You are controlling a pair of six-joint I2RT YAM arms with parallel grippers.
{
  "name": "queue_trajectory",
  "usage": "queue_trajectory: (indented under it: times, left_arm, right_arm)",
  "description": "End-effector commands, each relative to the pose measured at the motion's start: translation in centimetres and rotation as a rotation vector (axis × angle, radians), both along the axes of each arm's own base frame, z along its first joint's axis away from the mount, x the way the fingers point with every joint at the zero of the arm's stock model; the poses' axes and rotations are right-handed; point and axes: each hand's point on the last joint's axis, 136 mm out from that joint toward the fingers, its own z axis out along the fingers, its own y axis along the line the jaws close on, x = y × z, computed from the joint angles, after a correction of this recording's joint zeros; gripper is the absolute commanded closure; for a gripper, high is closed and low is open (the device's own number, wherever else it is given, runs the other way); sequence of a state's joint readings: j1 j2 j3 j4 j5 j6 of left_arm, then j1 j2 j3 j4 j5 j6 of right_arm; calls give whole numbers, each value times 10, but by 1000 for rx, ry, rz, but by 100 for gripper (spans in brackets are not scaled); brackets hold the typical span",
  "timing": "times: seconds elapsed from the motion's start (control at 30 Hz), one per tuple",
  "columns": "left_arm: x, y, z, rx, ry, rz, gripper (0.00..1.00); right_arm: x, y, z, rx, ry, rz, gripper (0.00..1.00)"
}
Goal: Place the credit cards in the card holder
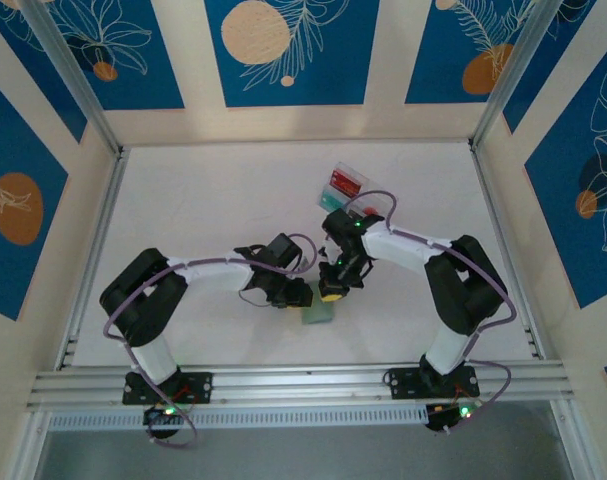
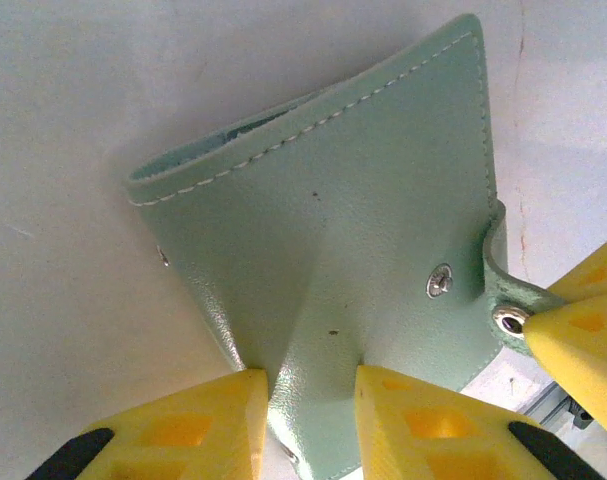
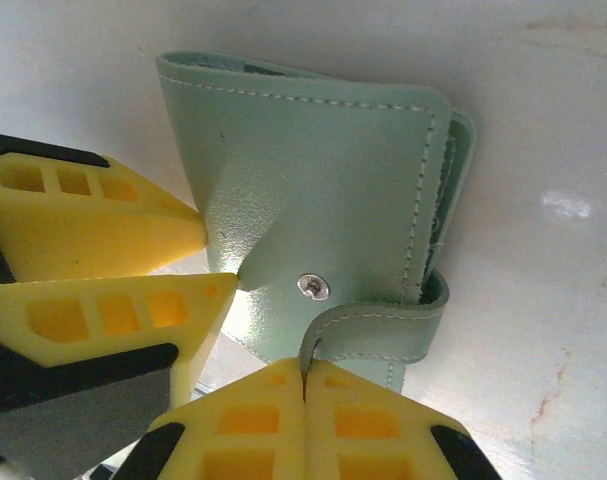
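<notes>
Your desk (image 1: 223, 210) is a plain white top, with aluminium rails (image 1: 91, 250) along its left and right sides and another across the near edge. Two things lie on it. Toward the back, right of centre, there is a clear plastic box (image 1: 355, 172) with a red card (image 1: 345, 184) and a teal card (image 1: 332, 201) in it. Near the front centre sits the sage-green card holder (image 1: 319, 314), well apart from the box. Seen close, the white top carries faint reddish scuffs.
</notes>
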State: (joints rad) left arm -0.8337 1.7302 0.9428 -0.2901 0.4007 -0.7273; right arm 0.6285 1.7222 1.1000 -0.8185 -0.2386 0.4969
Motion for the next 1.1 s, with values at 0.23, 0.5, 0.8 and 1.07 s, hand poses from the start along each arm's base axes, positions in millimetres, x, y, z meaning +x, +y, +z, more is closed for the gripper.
queue_trajectory:
  times: [0.23, 0.5, 0.8, 1.07]
  left_arm:
    - [-7, -7, -4, -33, 3, -10, 71]
    - [-9, -7, -6, -42, 7, -8, 71]
    - [-9, -7, -7, -49, 6, -4, 71]
    - [-9, -6, -8, -49, 8, -2, 71]
  right_arm:
    - [-1, 6, -9, -55, 40, 32, 100]
    - [2, 8, 0, -67, 28, 29, 96]
    - [4, 11, 10, -46, 28, 24, 89]
    - [3, 12, 9, -45, 31, 21, 97]
